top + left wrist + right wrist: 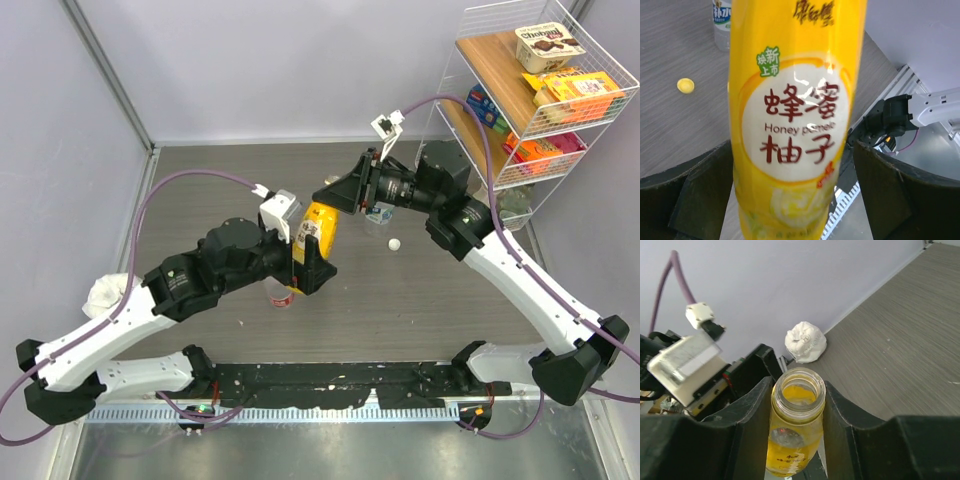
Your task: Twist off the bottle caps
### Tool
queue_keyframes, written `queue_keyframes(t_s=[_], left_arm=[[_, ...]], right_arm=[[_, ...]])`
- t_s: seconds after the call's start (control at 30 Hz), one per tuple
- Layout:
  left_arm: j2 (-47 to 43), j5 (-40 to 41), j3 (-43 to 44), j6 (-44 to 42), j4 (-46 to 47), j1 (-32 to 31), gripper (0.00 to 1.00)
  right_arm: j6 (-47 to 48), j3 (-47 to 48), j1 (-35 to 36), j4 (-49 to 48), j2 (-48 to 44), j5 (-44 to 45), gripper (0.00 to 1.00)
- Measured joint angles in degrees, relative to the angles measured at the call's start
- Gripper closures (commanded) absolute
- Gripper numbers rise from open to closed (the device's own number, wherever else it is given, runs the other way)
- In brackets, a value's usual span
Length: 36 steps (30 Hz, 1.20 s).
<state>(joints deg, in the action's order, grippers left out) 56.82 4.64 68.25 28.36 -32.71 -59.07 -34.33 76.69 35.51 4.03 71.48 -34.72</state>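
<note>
The yellow-orange bottle (320,228), its mouth open and yellow drink showing inside, was held in the air between both arms above the middle of the table (200,180). The right gripper (798,387) was clamped narrowly on the bottle's neck, a dark finger pressed to each side just under the rim. The left gripper (792,150) straddled the labelled body lower down, its fingers set wide and close against either flank. Whether they pressed on the plastic or stood just clear of it could not be told.

A yellow cap (685,86) lay flat on the table beyond the left gripper's fingertips, off to one side and well apart from them. A clear bottle with a blue-white label (722,20) stood upright a little farther out, near that cap and just beside the right gripper's wrist. A clear bottle with a red label (282,293) stood behind the left gripper, tucked under its wrist.

A crumpled white wad (806,341) rested by the wall, far behind the left gripper. A wire rack (560,120) of snack boxes (580,92) stood behind the right arm.
</note>
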Motion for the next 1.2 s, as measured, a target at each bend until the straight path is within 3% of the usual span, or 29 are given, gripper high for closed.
queue_keyframes(t_s=[0.4, 0.63, 0.97, 1.2], left_arm=[[-2.8, 5.0, 0.0, -0.3, -0.6, 0.0, 0.0], [-5.7, 8.6, 0.0, -0.4, -1.0, 0.0, 0.0], [-2.7, 9.2, 0.0, -0.6, -1.1, 0.0, 0.0], [-0.6, 8.3, 0.0, -1.4, -1.5, 0.0, 0.0]], right_arm=[[12.3, -2.2, 0.0, 9.7, -1.4, 13.8, 0.98], [18.4, -7.3, 1.7, 13.2, -1.7, 33.0, 0.99], [24.9, -25.1, 6.8, 1.7, -5.4, 59.1, 0.98], [27.6, -34.1, 9.7, -10.8, -9.0, 70.8, 0.98]])
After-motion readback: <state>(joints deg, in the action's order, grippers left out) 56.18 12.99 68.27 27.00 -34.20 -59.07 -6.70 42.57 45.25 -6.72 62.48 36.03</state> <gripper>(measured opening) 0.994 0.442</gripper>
